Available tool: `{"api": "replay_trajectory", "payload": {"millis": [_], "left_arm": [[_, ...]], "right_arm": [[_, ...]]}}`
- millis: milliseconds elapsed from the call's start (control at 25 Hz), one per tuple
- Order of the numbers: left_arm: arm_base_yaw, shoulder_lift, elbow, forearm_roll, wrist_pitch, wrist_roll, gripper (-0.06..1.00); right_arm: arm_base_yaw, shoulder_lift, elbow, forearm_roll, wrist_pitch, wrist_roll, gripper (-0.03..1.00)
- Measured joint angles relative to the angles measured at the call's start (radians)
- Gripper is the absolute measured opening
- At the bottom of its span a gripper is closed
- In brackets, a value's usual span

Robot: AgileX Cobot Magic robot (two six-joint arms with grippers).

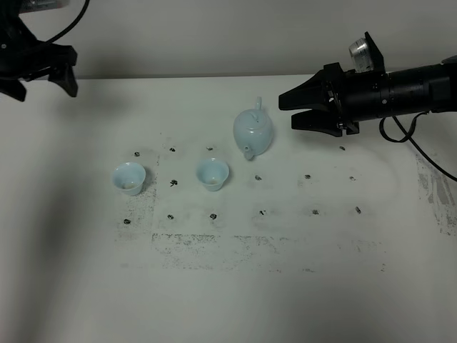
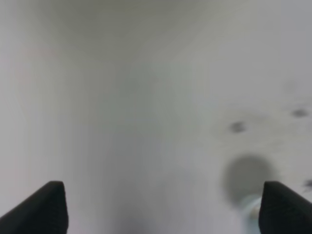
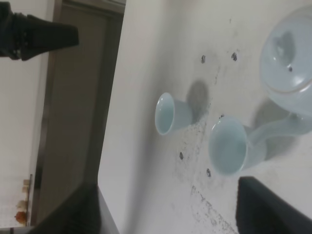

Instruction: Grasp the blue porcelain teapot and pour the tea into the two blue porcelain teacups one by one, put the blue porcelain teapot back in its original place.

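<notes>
The right fingers (image 1: 298,95), in the upper right of the frame, are about half open and hold nothing. Just left of and below their tips the blue porcelain teapot (image 1: 253,131) stands upright on the bench (image 1: 285,286), untouched. Further left stand the near teacup (image 1: 213,174) and the far teacup (image 1: 129,178), well apart. The left fingers (image 1: 68,75), in the upper left corner, are spread and empty.

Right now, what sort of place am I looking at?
Likely a robot lab bench: a white table dotted with black marks, black robot arms at both sides, one teapot and two teacups.
</notes>
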Motion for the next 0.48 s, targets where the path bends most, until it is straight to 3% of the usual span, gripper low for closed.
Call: {"api": "replay_trajectory", "payload": {"millis": [280, 480], "left_arm": [[0.108, -0.006, 0.000, 0.023, 0.001, -0.031, 0.73], [0.136, -0.093, 0.078, 0.045, 0.001, -0.045, 0.69]], "right_arm": [[0.000, 0.000, 0.000, 0.000, 0.000, 0.000, 0.57], [0.000, 0.000, 0.000, -0.015, 0.000, 0.001, 0.55]]}}
